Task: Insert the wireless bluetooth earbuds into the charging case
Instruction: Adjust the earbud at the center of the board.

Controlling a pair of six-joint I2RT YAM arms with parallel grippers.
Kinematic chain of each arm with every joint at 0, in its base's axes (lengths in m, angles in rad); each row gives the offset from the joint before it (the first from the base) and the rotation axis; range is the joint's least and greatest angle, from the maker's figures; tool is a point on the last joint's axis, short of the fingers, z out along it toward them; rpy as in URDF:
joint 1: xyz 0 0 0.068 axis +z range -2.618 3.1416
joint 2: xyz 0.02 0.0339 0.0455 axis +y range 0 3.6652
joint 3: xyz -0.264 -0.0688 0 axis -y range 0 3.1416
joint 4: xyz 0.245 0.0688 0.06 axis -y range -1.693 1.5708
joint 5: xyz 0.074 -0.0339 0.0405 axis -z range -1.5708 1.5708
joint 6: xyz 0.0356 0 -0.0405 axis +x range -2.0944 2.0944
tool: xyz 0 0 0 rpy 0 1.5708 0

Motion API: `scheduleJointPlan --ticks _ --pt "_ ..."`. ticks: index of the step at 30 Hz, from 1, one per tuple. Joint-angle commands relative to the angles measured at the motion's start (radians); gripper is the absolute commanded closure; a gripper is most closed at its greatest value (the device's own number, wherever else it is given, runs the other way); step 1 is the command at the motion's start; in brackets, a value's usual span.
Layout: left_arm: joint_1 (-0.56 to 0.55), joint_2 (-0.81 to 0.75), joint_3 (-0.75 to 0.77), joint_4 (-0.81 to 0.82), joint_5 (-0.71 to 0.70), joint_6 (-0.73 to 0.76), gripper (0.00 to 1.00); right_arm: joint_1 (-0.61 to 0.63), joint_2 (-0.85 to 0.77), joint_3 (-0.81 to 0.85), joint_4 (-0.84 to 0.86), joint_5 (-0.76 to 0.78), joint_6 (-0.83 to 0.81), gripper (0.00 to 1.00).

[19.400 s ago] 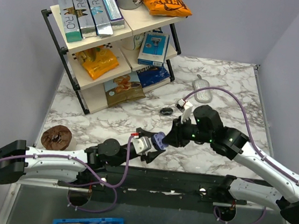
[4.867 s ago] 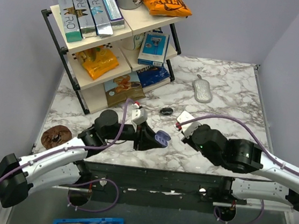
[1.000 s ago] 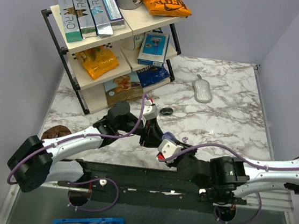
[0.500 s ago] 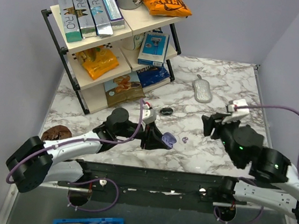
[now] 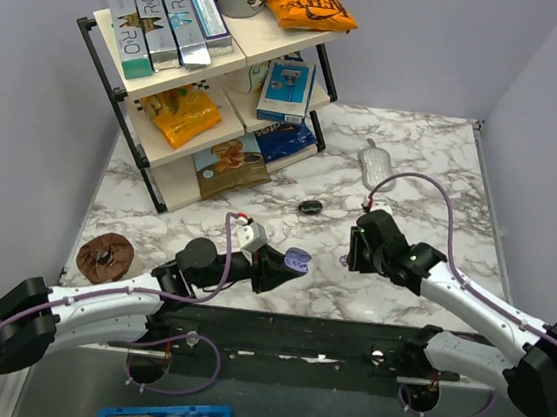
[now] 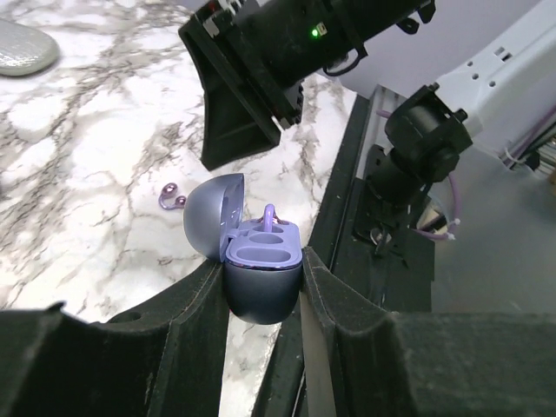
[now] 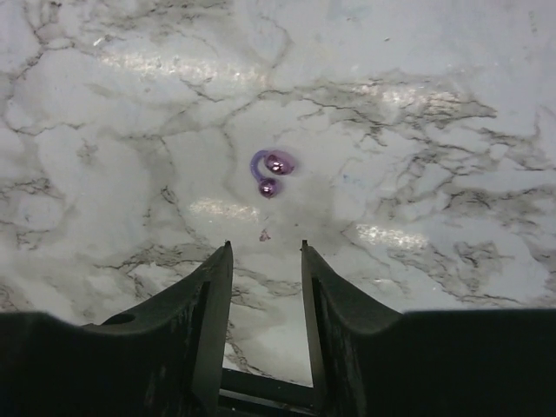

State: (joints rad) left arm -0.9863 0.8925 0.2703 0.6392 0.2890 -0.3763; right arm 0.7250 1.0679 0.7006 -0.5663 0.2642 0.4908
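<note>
- The left tool [image 6: 262, 276] is clamping shut on the lower shell of the periwinkle plastic clamshell charging case [image 6: 259, 300], holding it near the front edge of the white marble counter [image 5: 432, 186] with the lid standing open and tipped back.
- A seated purple earbud [image 6: 268, 219] is already resting in one well with its hook poking up, and the neighbouring well is showing empty.
- The loose translucent purple earbud [image 7: 269, 172] is lying on the counter just beyond the case, between the two tools and touching neither.
- The right tool [image 7: 265, 250] is hovering over that spot with its jaws standing apart and nothing between them. In its wrist view the loose earbud is sitting just ahead of the fingertips, roughly in line with the gap.
- The pick is looking delicate. The piece is tiny and rounded, so jaws closing slightly off centre are likely to flick it across the smooth marble or pinch only the thin hook.
- The insertion is looking risky too:
  - A hook turned the wrong way is likely to catch on the seated earbud or the lid.
  - A firm downward push is liable to twist the case in the left tool's grip or knock the lid shut.
- Farther back, a glossy black oval object [image 5: 310, 207] is lying alone on the marble.
- Beyond it, a grey textured oval pad [image 5: 374, 165] is lying well apart from both tools.
- At the far left, a black-framed wooden shelf rack [image 5: 202, 67] is carrying boxes and snack bags.
</note>
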Motion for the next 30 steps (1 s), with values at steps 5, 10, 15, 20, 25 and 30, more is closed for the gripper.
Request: scheduleJointPlan --ticks 5,10,15,20,25,30 --pt "-0.046 -0.118 -0.068 0.037 -0.208 -0.009 1.00 -0.006 0.108 0.003 0.175 -0.187 0.084 0.64" --pt "-0.060 -0.144 -0.072 0.017 -0.226 -0.010 1.00 -0.007 0.193 0.013 0.207 -0.168 0.089 0.64" --pt "-0.072 -0.147 -0.075 0.008 -0.234 -0.012 1.00 -0.006 0.237 0.017 0.226 -0.113 0.080 0.64" --pt "-0.077 -0.147 -0.074 -0.003 -0.241 -0.012 1.00 -0.006 0.260 0.031 0.197 -0.042 0.052 0.61" --pt "-0.083 -0.139 -0.066 -0.016 -0.243 -0.003 1.00 -0.007 0.268 0.013 0.174 0.015 0.054 0.55" --pt "-0.091 -0.145 -0.069 -0.018 -0.244 -0.001 1.00 -0.006 0.262 -0.016 0.181 0.020 0.081 0.47"
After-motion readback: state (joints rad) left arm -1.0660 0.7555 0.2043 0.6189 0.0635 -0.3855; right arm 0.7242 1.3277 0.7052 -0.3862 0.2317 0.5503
